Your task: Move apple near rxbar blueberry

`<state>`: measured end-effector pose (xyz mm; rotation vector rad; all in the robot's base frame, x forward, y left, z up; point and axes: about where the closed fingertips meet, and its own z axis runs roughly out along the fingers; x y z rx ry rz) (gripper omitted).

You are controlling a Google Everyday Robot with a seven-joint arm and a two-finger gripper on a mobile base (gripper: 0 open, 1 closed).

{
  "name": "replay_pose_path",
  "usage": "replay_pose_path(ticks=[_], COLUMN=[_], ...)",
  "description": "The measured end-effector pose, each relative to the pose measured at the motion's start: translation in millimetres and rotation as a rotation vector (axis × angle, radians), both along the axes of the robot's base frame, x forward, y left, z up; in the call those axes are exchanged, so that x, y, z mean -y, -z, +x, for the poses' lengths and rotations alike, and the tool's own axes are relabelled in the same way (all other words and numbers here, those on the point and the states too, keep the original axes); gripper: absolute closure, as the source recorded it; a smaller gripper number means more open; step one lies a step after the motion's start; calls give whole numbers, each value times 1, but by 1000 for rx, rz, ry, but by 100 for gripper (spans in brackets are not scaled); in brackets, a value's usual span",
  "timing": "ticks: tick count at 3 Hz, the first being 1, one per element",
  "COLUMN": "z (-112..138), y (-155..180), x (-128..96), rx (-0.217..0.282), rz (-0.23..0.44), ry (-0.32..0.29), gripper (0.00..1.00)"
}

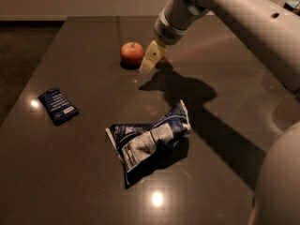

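Red apple (132, 53), hand (151, 58) just beside it, how far open cannot tell, rxbar blueberry (57, 106) well apart

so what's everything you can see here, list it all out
table: one, dark brown and glossy, fills most of the view
apple: one, red with yellowish patches, far middle of the table
rxbar blueberry: one, dark blue with white text, lying flat on the table's left side
chip bag: one, blue and white, crumpled, centre of the table in front of the apple
arm: one, pale grey, reaching in from the upper right
gripper: one, cream-coloured, just right of the apple and low over the table, not holding anything
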<state>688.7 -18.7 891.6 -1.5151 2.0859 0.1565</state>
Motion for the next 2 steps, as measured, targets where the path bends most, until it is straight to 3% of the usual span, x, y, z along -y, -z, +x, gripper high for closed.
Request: replay_pose_path(ticks=[2], z=[30], y=[22], x=[-34], rx=[-34], rz=[12], ry=[1], gripper=[0])
